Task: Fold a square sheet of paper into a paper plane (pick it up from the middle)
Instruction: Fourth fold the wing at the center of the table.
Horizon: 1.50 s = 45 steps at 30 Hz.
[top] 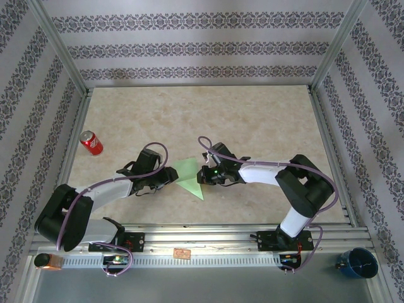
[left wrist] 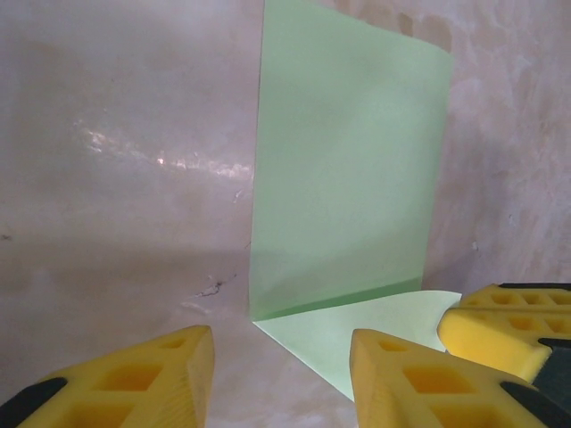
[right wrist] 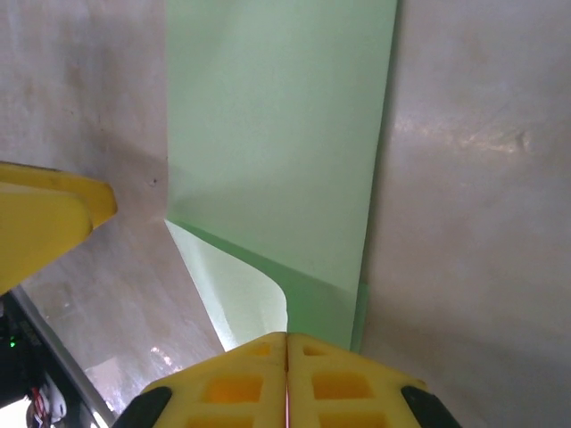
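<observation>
On the beige marbled worktop a thin light green paper sheet, part-folded, is laid between the grippers: light, limp, best pinched at an edge. The right gripper jaws are closed on its edge; the left gripper jaws are held part-open, empty.

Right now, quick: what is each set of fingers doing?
Left fingers: open, gripping nothing.
Right fingers: shut, pinching the edge of the green paper.

light green paper, red can, yellow gripper pads.
</observation>
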Motion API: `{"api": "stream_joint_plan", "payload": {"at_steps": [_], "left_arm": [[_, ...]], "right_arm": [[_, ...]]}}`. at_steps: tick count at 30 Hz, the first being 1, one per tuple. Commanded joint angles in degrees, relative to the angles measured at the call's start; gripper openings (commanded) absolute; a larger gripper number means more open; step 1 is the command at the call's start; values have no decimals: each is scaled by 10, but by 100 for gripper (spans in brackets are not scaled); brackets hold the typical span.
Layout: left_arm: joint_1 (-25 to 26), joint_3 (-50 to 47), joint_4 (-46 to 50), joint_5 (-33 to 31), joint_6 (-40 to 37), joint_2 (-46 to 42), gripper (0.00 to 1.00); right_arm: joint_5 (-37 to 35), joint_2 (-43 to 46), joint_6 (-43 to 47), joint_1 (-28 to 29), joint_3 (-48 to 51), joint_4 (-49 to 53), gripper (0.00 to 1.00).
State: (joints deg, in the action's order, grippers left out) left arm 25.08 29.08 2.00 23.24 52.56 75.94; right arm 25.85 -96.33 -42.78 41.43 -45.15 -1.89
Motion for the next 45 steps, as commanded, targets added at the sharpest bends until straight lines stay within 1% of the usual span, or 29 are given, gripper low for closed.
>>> {"api": "stream_joint_plan", "payload": {"at_steps": [1, 6, 11, 17, 19, 24, 45], "left_arm": [[-15, 3, -22, 27, -2, 11, 46], [-23, -1, -52, 48, 10, 24, 47], [-35, -1, -59, 59, 11, 32, 49], [-40, -2, -61, 62, 13, 34, 52], [-40, -4, -63, 64, 13, 36, 52], [-42, -9, -75, 69, 18, 38, 52], [-43, 0, -129, 104, 36, 76, 54]], "right_arm": [[38, 15, -14, -7, 14, -43, 7], [66, 16, -31, -12, 29, -89, 7], [86, 20, -50, -19, 50, -132, 7], [107, 20, -94, -34, 87, -219, 5], [107, 22, -95, -35, 91, -223, 3], [113, 26, -88, -36, 89, -218, 3], [131, 37, -112, -44, 110, -270, 1]]}}
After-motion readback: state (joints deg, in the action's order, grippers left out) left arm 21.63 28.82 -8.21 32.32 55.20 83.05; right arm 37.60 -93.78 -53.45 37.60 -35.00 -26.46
